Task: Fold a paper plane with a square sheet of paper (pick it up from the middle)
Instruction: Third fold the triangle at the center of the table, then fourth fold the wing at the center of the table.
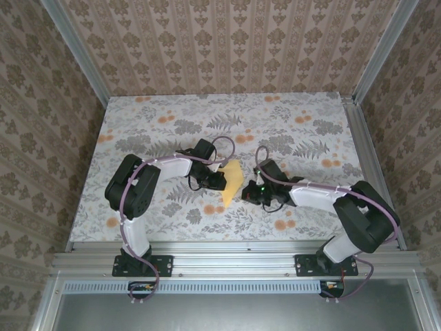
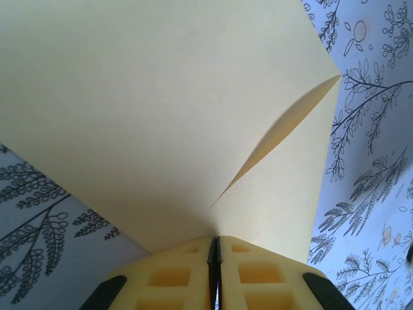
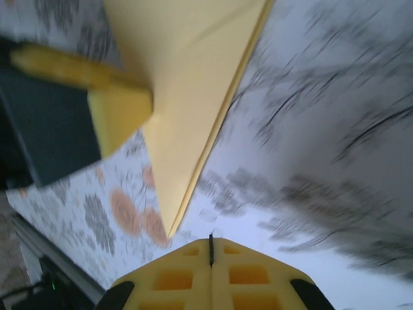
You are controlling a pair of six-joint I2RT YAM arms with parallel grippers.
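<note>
floral table [image 1: 289, 117], one paper [image 1: 233, 181], left end effector [image 2: 214, 248] pinching it, right end effector [image 3: 211, 245] closed

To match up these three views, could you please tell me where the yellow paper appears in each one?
Top external: the yellow paper lies near the middle of the floral table cover.
Left wrist: it spans the upper left and centre, running down into the left gripper.
Right wrist: it is at top centre, tapering to a point left of centre.
Shared landmark: the floral table cover, beside the paper in every view.
</note>
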